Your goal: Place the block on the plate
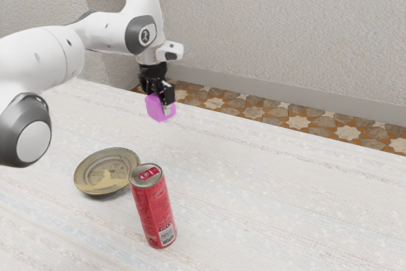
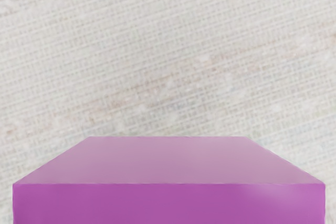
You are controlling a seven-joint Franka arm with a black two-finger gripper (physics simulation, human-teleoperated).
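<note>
The gripper (image 1: 160, 107) is in the upper middle of the exterior view, pointing down with its fingers closed to the width of the purple block (image 1: 155, 108), which it holds between them. One finger lies against the block's face toward the exterior view's right; the other is hidden behind the block. The block is just left of centre in that frame, near the far edge of the pale table (image 1: 273, 201), and whether its underside touches the tabletop I cannot tell. In the wrist view the block spans most of the lower edge, squared up with the hand, with the table's woven-looking surface beyond it. The plate (image 1: 87, 178), round and brassy, lies on the table in the lower left of the exterior view, well apart from the block, with nothing on it. A red can (image 1: 152, 211) stands just beside the plate, at the lower middle of the frame, and overlaps the plate's rim in the picture; whether the two touch I cannot tell. The white arm (image 1: 104, 33) reaches in from the exterior view's left, its hand above the block. Past the table, a patterned floor (image 1: 298, 120) runs along the foot of a rough, light wall (image 1: 285, 36).
</note>
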